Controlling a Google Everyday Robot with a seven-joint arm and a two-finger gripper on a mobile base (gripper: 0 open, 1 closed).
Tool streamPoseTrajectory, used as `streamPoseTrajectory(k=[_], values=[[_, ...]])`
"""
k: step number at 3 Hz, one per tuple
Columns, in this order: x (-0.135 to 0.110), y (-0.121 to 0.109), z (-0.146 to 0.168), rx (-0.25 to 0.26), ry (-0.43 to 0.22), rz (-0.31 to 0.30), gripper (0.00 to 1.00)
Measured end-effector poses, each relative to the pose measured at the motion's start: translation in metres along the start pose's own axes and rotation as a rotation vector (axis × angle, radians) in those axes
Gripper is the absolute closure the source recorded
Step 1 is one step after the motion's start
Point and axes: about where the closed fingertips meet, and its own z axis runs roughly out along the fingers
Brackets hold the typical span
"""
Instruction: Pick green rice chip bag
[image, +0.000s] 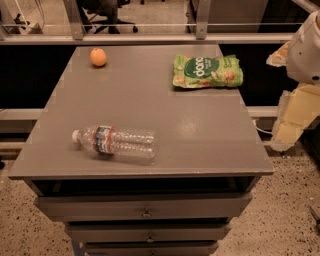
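Observation:
The green rice chip bag (207, 71) lies flat on the grey table top (200, 135) at the far right corner, its dark green round logo and white lettering facing up. My gripper (294, 117) hangs at the right edge of the view, beyond the table's right side and nearer than the bag, pale cream under the white arm (306, 50). It is well apart from the bag and holds nothing that I can see.
An orange (98, 57) sits at the far left of the table. A clear water bottle (116, 142) lies on its side near the front left. Drawers (145, 206) sit below the front edge. A railing and window (150, 27) run behind the table.

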Motion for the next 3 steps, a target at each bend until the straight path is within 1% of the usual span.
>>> streamPoseTrajectory(k=[1, 2, 3], values=[[0.000, 0.000, 0.000, 0.000, 0.000, 0.000, 0.00], [-0.007, -0.020, 0.005, 0.043, -0.042, -0.022, 0.00], [-0.024, -0.067, 0.023, 0.129, -0.148, -0.046, 0.00]])
